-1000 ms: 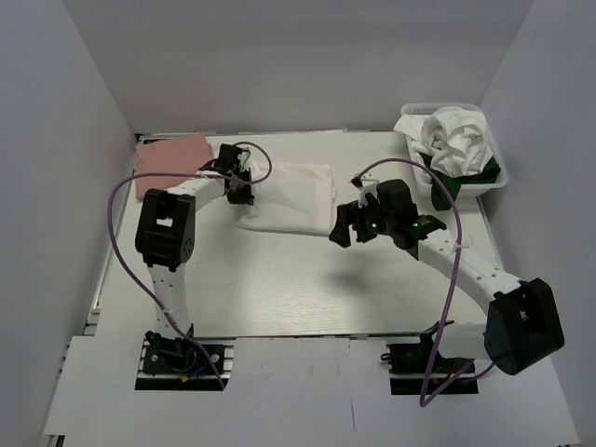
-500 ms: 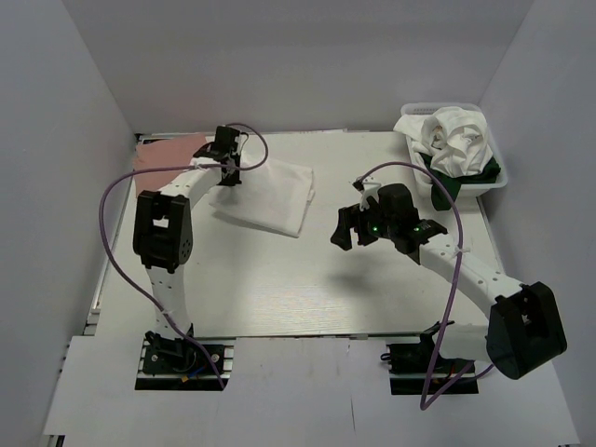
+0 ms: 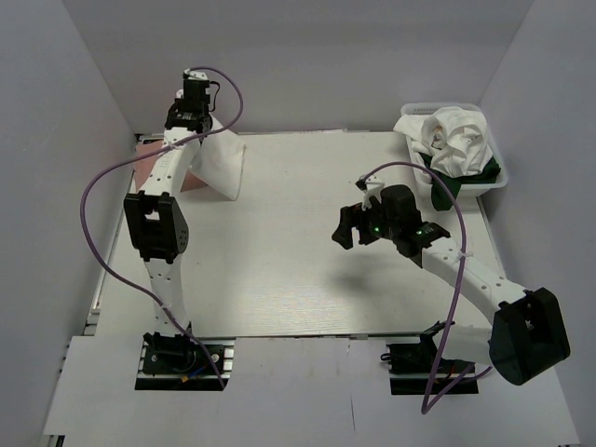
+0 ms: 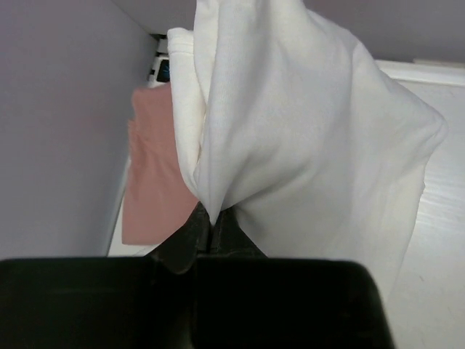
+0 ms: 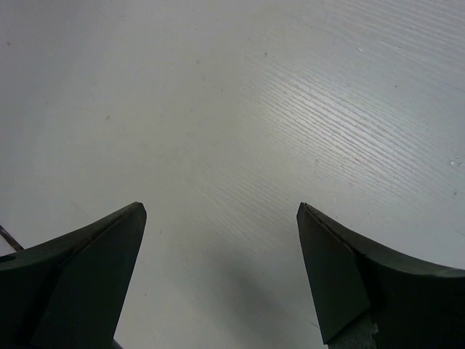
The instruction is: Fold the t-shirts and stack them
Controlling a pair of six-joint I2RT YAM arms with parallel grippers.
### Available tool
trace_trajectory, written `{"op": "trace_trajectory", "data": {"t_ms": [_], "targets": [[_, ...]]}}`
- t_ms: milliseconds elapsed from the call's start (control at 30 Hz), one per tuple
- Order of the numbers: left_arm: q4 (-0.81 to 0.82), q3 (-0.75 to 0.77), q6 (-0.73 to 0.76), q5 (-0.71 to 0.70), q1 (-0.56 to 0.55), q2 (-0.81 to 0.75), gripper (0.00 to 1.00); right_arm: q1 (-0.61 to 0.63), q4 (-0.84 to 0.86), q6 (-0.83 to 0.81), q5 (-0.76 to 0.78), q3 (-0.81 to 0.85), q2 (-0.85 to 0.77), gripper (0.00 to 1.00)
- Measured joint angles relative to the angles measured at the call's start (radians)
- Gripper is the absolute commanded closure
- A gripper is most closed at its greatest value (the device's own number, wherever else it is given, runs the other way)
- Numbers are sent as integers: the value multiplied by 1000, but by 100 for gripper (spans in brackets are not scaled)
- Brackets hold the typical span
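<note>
Left gripper [image 4: 211, 227] is clamped tight on a bunched fold of the white t-shirt [image 4: 305, 131], the cloth hanging away from the jaws. The salmon-pink t-shirt [image 4: 149, 196] lies flat beyond them, partly hidden behind the white one. Over at the right gripper [image 5: 221, 211], the jaws are spread wide with only bare table [image 5: 240, 109] between them, and the white and dark green tees [image 3: 452, 140] sit heaped in the basket [image 3: 473, 189], well off beyond those jaws to their right.
</note>
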Motion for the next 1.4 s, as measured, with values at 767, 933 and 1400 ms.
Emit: {"op": "trace_trajectory", "data": {"t_ms": [767,933,1400], "targets": [[89,175,-116,-66,297,195,100,0,1,0,32,-3,-2,10],[58,152,-249,-68,369,211,100,0,8,0,32,-3,-2,10],[16,14,-469,-83,450,244,10,0,22,0,32,-4,-2,10]]}}
